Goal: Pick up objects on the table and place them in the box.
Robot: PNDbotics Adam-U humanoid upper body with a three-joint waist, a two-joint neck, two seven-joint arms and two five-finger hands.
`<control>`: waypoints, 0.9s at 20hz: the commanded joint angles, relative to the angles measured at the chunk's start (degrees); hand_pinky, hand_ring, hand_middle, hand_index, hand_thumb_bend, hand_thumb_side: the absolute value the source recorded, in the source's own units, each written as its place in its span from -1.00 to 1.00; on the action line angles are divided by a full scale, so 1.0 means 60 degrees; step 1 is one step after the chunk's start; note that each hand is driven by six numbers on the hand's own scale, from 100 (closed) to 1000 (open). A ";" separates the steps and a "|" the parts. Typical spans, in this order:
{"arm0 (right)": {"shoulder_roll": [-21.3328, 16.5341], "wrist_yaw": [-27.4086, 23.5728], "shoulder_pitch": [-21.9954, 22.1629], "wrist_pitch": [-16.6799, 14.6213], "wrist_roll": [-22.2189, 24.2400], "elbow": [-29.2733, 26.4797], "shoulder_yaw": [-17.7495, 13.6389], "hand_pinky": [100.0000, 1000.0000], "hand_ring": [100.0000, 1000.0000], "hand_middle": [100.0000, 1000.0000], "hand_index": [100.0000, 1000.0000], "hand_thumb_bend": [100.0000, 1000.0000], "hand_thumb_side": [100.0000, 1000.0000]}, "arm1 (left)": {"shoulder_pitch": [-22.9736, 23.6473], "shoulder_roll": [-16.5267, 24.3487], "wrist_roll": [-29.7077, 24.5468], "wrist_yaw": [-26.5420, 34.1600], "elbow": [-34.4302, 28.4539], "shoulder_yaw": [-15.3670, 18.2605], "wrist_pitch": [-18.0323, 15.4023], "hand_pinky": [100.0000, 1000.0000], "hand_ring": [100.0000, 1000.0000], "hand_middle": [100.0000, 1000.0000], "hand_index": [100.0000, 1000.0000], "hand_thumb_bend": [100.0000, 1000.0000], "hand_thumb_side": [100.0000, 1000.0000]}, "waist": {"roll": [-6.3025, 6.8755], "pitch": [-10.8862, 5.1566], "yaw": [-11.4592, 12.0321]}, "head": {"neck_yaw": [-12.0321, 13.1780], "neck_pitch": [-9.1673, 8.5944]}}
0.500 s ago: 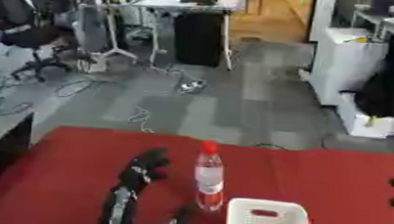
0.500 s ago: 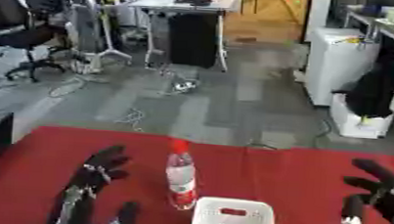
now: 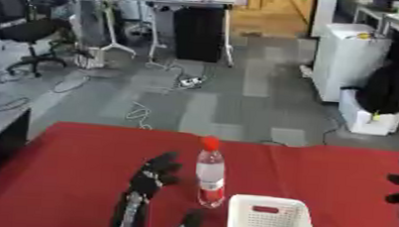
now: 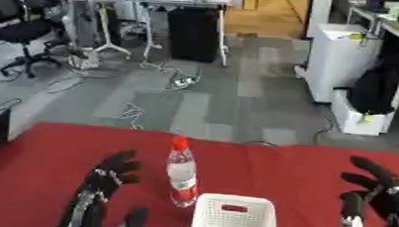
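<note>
Bottle (image 3: 209, 173) upright just beside left hand (image 3: 151, 176).

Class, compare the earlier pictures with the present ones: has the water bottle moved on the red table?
No. The water bottle stands upright just left of the white box's far left corner, as before; the left hand is open beside it, not touching.

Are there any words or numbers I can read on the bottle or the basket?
Bottle: its label band is a blur; no words can be read.
White basket: no words or numbers to be seen; the small red patch on its far wall is the cloth showing through a handle hole.
Nothing else in view carries readable words or numbers.
</note>
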 commanded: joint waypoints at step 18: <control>-0.0141 0.0068 0.0405 -0.0081 0.0342 -0.0010 0.0098 0.08 0.34 0.61 0.81 -1.00 -0.16 | -0.1612 0.1597 -0.1089 0.0844 0.0219 0.0426 0.2448 0.38 0.64 0.70 0.86 0.44 0.04 | 0.0046 -0.0257 0.0009 | -0.0033 0.0184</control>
